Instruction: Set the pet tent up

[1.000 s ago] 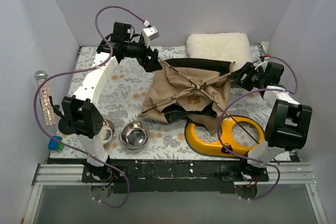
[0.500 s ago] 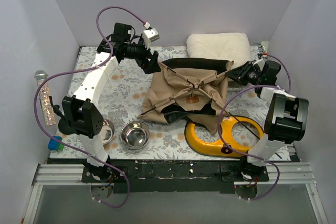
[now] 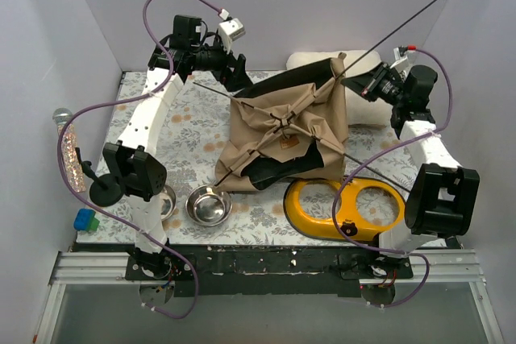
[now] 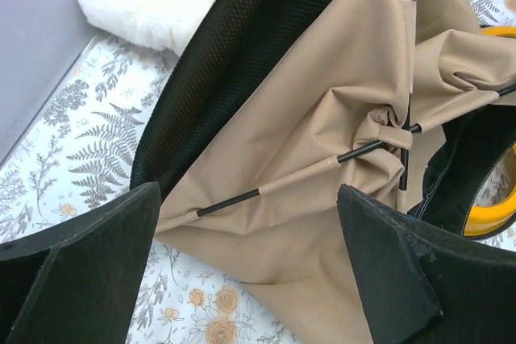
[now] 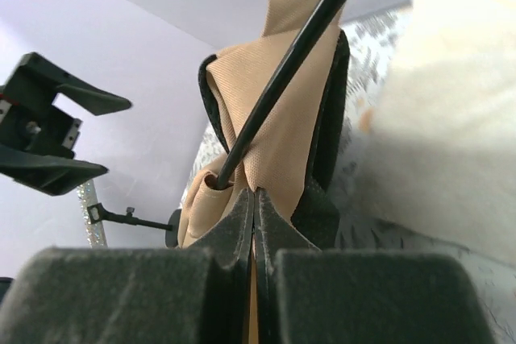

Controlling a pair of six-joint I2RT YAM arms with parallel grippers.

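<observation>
From the top, the pet tent [image 3: 282,130] sits mid-counter [image 3: 161,142] and hides most of the cushion [image 3: 310,60] at 12 o'clock. My left fingers [image 3: 234,74] hang at its 11 o'clock corner, my right fingers [image 3: 359,82] at 1 o'clock.

In my left wrist view, my fingers [image 4: 89,271] are spread wide, with tent cloth showing between them.

In my right wrist view, my fingers [image 5: 234,231] are pressed together, pinching tan cloth. The cushion is a white blur.

A second ago the tent lay flatter. Now that corner is lifted, and a rod [image 3: 403,22] pokes up toward 1 o'clock.
</observation>
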